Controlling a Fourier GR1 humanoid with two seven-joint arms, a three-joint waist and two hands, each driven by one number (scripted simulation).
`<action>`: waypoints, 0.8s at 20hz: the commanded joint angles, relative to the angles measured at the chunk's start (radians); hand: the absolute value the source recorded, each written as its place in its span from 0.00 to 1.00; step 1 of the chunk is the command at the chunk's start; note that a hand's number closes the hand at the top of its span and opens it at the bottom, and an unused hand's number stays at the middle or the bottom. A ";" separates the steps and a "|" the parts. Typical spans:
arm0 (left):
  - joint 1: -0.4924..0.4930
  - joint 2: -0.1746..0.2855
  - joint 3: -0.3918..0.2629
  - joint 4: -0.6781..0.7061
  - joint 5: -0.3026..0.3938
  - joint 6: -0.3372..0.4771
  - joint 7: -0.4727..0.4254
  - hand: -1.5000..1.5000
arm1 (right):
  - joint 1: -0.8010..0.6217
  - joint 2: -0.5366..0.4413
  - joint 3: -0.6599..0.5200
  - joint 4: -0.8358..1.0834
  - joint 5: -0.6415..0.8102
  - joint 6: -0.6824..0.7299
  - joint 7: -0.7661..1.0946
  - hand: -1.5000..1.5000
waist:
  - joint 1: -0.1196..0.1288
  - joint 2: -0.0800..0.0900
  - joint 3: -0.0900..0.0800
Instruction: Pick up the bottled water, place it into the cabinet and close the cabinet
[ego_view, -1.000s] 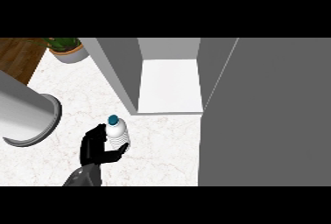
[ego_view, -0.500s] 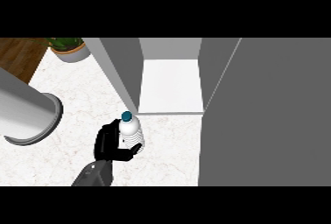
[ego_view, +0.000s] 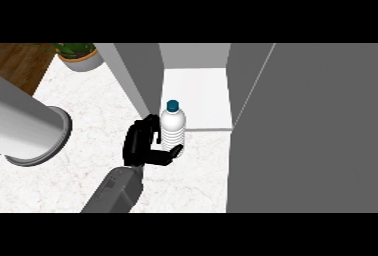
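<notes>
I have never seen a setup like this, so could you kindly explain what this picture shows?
This is the view from a humanoid robot's head, looking steeply down at a white marble counter. The grey forearm rising from the lower edge ends in the black left hand, whose fingers and thumb curl round an upright water bottle with a teal cap. The bottle is at the front edge of an open cabinet. The large grey cylinder at the left is an object standing on the counter. A potted plant sits at the far left.
</notes>
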 joint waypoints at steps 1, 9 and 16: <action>-0.033 0.000 -0.113 -0.120 -0.002 0.164 0.065 1.00 | -0.009 -0.022 -0.053 -0.096 -0.122 0.006 0.075 0.00 | 0.000 0.004 0.000; -0.226 -0.001 -0.227 -0.113 0.072 0.406 0.211 1.00 | -0.032 0.021 -0.070 -0.007 -0.095 0.015 -0.002 0.00 | -0.017 0.006 -0.001; -0.482 -0.001 -0.125 0.147 0.066 0.457 0.263 1.00 | -0.023 -0.003 -0.100 -0.044 -0.130 0.054 0.018 0.00 | -0.038 0.016 -0.001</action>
